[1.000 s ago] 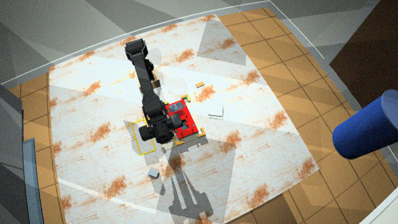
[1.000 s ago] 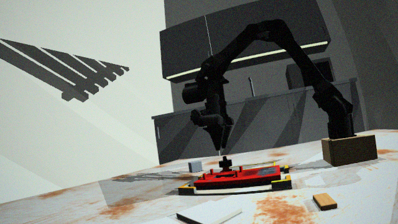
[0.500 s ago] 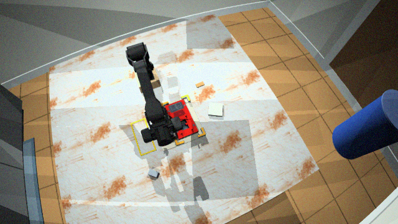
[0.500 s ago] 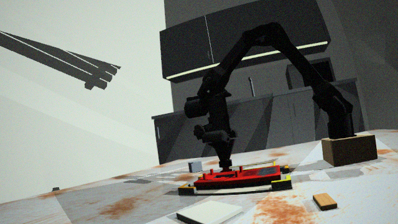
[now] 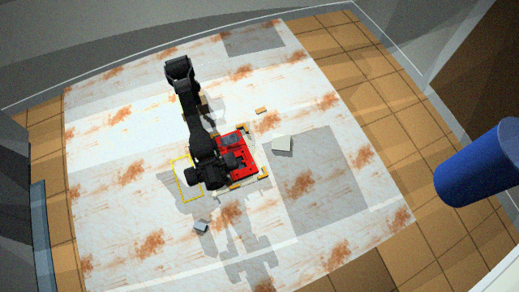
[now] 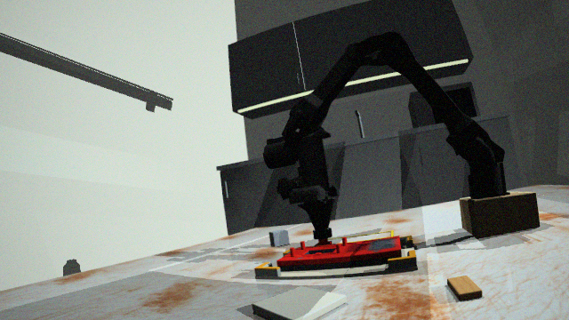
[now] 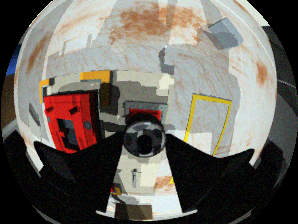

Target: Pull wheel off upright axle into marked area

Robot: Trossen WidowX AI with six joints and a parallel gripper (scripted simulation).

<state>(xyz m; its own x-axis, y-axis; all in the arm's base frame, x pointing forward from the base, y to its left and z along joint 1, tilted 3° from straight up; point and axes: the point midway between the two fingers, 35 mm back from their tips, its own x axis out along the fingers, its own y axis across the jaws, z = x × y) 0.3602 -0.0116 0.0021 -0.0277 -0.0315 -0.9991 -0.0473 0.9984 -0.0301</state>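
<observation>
One wheel (image 7: 144, 137), one red tray (image 5: 237, 154), three small blocks (image 5: 200, 225).

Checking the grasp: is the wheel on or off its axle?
On: the wheel sits low at the red board, gripper shut on it.

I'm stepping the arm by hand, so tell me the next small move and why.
Probably lift straight up. The gripper is shut on the wheel, which sits low at the red fixture. It likely has to clear the upright axle before it can travel sideways to the yellow-outlined area beside the fixture.
</observation>
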